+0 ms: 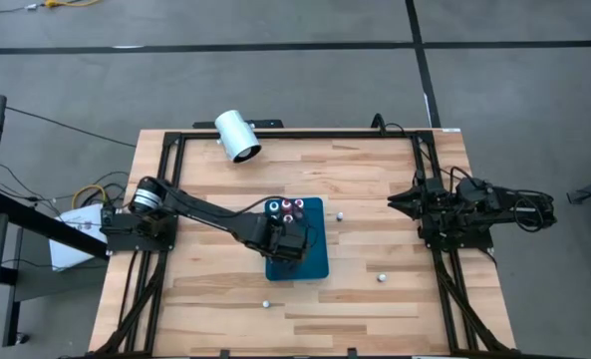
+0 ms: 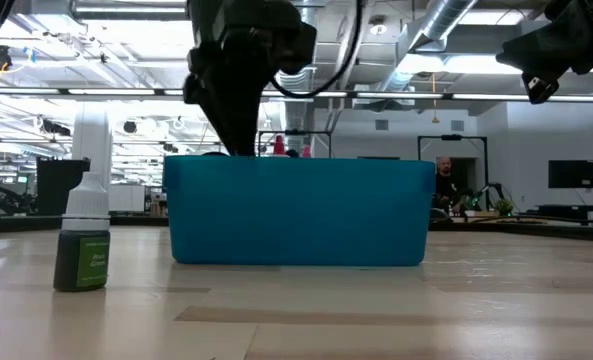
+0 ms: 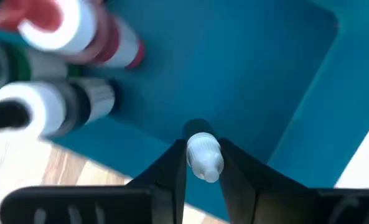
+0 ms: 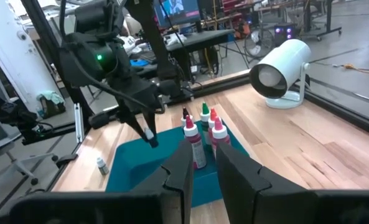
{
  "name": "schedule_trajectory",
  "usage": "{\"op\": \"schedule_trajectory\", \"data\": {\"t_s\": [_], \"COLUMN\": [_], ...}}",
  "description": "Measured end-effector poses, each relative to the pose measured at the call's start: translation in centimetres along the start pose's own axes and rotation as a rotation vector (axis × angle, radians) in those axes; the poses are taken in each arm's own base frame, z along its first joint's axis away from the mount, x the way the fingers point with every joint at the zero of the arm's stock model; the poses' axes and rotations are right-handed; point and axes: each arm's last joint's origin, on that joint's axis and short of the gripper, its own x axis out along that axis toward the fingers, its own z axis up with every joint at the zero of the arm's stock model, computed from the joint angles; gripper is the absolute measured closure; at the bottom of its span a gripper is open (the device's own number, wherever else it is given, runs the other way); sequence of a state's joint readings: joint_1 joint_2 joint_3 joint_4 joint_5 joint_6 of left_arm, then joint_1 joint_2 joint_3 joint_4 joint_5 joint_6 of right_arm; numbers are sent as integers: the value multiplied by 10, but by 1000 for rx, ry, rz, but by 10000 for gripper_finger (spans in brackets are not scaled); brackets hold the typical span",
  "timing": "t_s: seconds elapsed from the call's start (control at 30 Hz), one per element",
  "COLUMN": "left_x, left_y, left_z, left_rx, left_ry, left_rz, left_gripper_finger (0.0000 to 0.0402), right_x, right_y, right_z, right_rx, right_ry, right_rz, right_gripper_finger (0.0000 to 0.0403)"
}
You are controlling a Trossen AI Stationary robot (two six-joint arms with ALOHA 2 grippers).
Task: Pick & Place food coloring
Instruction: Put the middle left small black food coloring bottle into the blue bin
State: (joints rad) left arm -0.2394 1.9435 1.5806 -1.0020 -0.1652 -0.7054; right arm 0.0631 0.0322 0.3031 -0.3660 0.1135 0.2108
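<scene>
The blue tray [image 1: 313,261] lies mid-table. Small bottles [image 1: 286,206] stand in its far end, three with red tops and one with a green top [image 4: 204,113]. My left gripper [image 3: 204,163] reaches down into the tray beside them and is shut on a tiny white-topped bottle [image 4: 150,134]. In the low view the left gripper [image 2: 238,130] drops behind the tray's near wall [image 2: 296,212]. Loose bottles stand on the table [image 1: 340,214] [image 1: 382,277] [image 1: 266,302]; one green one [image 2: 83,248] is nearest the low camera. My right gripper [image 4: 206,163] waits at the right edge, slightly open and empty. My left gripper pinches the tiny bottle between its two fingertips, one on either side of the white top [image 3: 204,155]. The fingers come from above, pointing down into the tray. The bottle stands upright, top up; whether its foot touches the tray floor, the tray wall hides.
A large white cylinder [image 1: 238,136] is held up on a stand at the table's far edge, left of centre. A black frame runs around the table [image 1: 295,134]. The tray's near half [image 1: 300,267] holds no bottles. A person [image 2: 443,180] stands far off in the room.
</scene>
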Motion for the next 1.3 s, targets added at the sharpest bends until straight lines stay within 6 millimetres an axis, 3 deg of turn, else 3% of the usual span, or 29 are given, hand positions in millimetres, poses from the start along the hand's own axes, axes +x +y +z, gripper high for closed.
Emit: {"op": "schedule_trajectory", "data": {"t_s": [0.4, 0.57, 0.87, 1.3], "left_x": [2, 6, 23, 31], "left_y": [5, 6, 0, 2], "left_z": [-2, -6, -8, -5], "left_rx": [341, 408, 262, 125], "left_ry": [29, 53, 94, 122], "left_rz": [61, 78, 79, 60], "left_gripper_finger": [333, 332, 332, 332], "right_x": [0, 0, 0, 0], "right_y": [0, 0, 0, 0], "right_z": [0, 0, 0, -1], "right_rx": [0, 0, 0, -1], "right_ry": [0, 0, 1, 7], "right_rz": [0, 0, 0, -2], "right_gripper_finger": [343, 343, 343, 343]}}
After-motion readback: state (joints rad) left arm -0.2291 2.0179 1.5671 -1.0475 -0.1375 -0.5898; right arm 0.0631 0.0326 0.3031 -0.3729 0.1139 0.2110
